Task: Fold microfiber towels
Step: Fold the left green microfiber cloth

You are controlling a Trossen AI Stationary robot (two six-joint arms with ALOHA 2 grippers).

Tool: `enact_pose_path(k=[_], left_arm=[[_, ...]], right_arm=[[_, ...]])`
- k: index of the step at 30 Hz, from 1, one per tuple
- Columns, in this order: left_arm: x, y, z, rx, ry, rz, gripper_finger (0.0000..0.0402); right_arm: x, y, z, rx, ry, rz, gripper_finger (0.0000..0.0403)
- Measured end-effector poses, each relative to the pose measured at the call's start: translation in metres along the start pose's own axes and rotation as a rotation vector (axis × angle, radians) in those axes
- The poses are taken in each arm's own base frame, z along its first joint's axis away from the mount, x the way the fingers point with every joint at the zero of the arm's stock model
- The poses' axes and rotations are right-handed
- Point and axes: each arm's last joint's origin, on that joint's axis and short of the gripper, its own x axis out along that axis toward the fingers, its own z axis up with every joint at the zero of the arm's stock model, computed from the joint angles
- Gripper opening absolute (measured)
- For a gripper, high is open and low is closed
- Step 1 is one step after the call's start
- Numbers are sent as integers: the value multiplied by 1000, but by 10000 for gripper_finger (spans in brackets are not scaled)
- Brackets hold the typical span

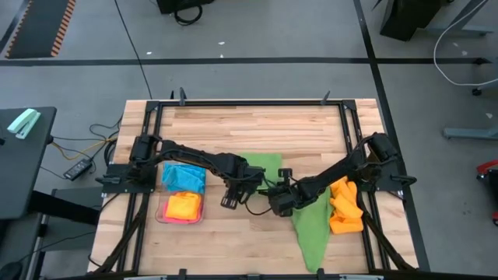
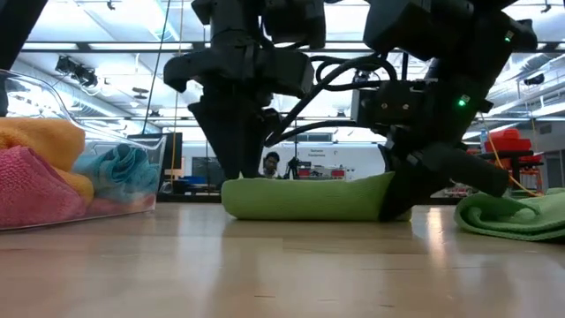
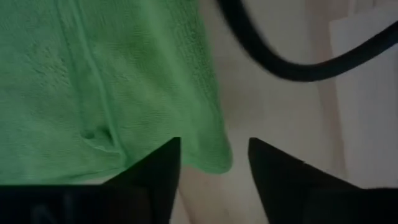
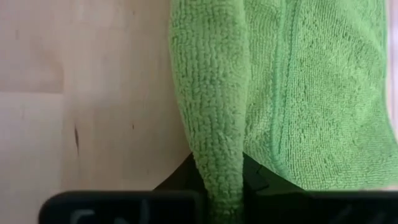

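Two grippers meeting over one green microfiber towel (image 1: 311,222) at mid-table, and everything hanging on how that cloth lies from each set of jaws. Right gripper (image 1: 282,201) clenching a pinched ridge of the green cloth (image 4: 214,124), fold rising straight out from between its fingers, the rest spreading flat just beyond and to one side. Left gripper (image 1: 231,201) standing released, fingers (image 3: 155,174) parted and empty, the towel's rounded hem (image 3: 214,163) sitting just ahead of the gap, barely short of the fingertips, bare wood showing between them. Cloth running from the strip under the left arm to the right jaws, well short of the table's near edge. Judging the right arm the one in charge of the fold, the left needing only a short reach forward to catch that hem. Waiting alongside: loose orange towels (image 1: 345,206) beyond the right arm, blue towel (image 1: 183,178) and orange one (image 1: 184,206) in the clear plastic tray (image 1: 161,211) behind the left.
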Motion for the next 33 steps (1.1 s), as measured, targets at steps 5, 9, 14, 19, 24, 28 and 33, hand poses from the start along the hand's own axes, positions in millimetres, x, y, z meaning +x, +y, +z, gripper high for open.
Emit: enact_pose_path(k=[5,9,14,19,24,28,33], left_arm=[[11,-10,-2,-57,-1,75,241],[21,-17,-3,-66,-29,134,240],[26,-25,-4,-59,-71,238,228],[36,-33,-8,-29,-81,318,227],[44,-38,-13,-34,-96,417,226],[42,-43,-14,-7,-94,426,226],[22,-42,-15,-17,-127,428,225]], right_arm=[[-1,-2,0,29,16,21,39],[-1,-2,0,38,15,20,39],[-1,-2,0,54,14,18,39],[-1,-2,0,81,14,18,39],[-1,-2,0,102,11,17,39],[-4,-3,0,107,9,32,39],[-22,-11,6,136,-51,64,39]])
